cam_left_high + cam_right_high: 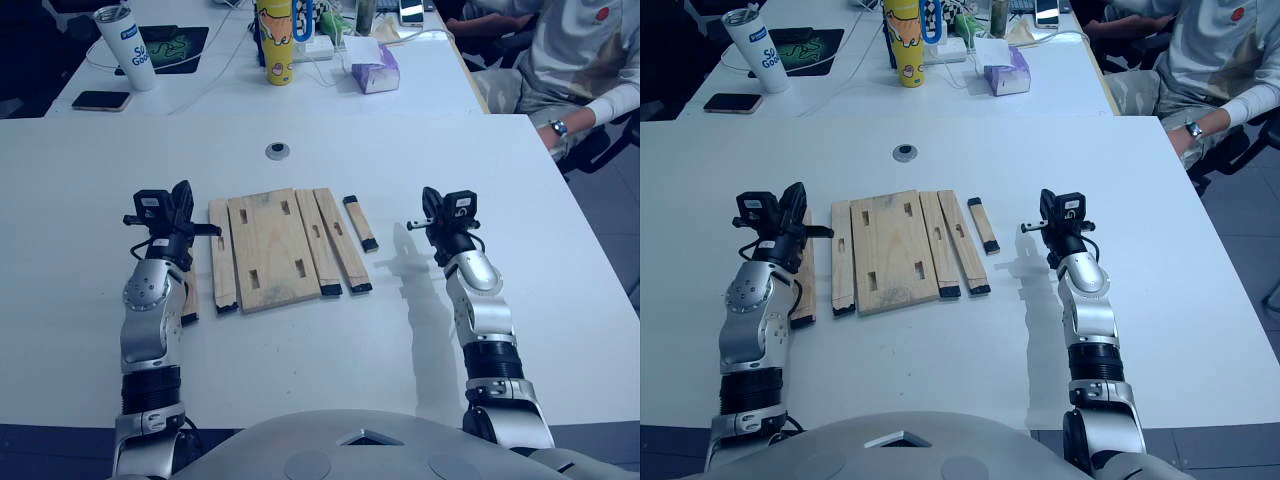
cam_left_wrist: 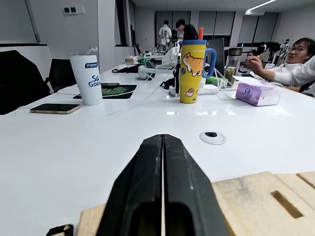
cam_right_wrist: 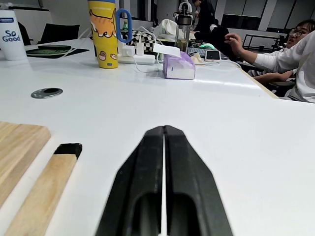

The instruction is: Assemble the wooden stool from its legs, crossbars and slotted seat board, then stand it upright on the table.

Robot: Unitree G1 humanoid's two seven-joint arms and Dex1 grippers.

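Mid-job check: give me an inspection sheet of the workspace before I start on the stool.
Surface: white table, with one grommet.
Job's things: seat board lying flat, legs on both sides of it, short crossbar rightmost; nothing joined.
Clutter: tumbler, phone, yellow mug, tissue box, all on the far table.
Claws: left claw shut, over the leftmost leg; right claw shut, over bare table right of the crossbar.
Cables: power strip with white leads, by the mug.
Surroundings: dark chair behind.

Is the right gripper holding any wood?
No, the right gripper is shut and empty.
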